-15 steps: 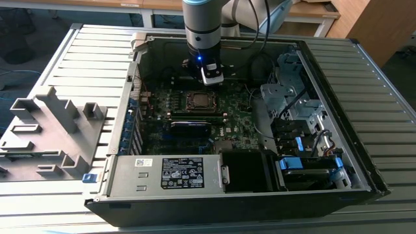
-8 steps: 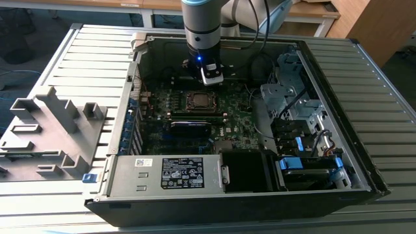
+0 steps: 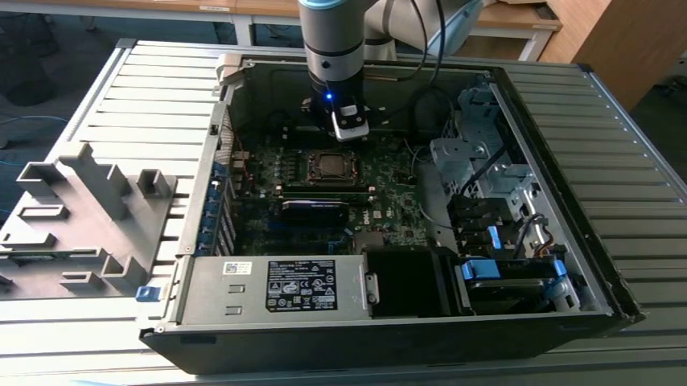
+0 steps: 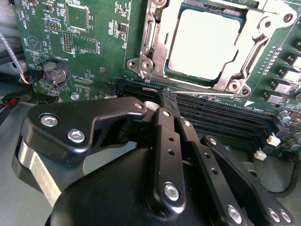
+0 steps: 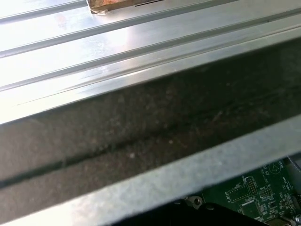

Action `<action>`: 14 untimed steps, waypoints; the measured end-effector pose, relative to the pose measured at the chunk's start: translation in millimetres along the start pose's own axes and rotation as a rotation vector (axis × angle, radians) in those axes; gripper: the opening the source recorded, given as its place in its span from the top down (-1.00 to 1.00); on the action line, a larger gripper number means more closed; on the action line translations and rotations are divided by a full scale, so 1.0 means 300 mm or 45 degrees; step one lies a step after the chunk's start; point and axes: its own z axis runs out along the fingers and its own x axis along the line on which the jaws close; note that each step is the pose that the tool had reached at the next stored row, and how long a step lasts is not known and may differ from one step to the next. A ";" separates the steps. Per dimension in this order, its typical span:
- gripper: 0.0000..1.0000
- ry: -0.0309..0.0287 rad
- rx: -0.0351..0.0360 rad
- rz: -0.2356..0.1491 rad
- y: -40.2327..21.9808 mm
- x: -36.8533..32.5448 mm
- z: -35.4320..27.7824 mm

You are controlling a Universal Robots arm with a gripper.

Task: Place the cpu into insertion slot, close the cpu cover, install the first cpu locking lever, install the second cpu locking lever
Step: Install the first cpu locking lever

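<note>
Hanging inside the open computer case [image 3: 193, 265], the gripper [image 4: 165, 96] sits just beside the insertion slot [image 3: 331, 166], on the socket's far side in the exterior view. In the second wrist view its black fingers [image 4: 167, 136] run together to a narrow tip with no gap showing between them and nothing held, so it looks clenched and empty, though the tip itself is partly hidden by the linkage. That tip lies over the long black memory slots [image 4: 225, 115], near but apart from the socket. The cpu [image 4: 209, 42] lies flat in the socket, its pale metal top facing up. The cpu cover [image 4: 157, 52] is down around it, framing the chip on all visible sides. Green motherboard [image 4: 89, 47] surrounds the socket, with a round coin battery [image 4: 55, 73] well off to one side.
</note>
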 end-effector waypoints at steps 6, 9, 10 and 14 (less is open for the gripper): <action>0.79 0.0018 -0.0064 0.001 0.001 0.000 -0.006; 0.79 -0.0002 -0.0211 0.001 -0.001 0.006 -0.007; 0.79 -0.0015 -0.0279 0.002 -0.002 0.009 -0.007; 0.79 -0.0161 -0.0438 0.000 -0.010 0.015 -0.008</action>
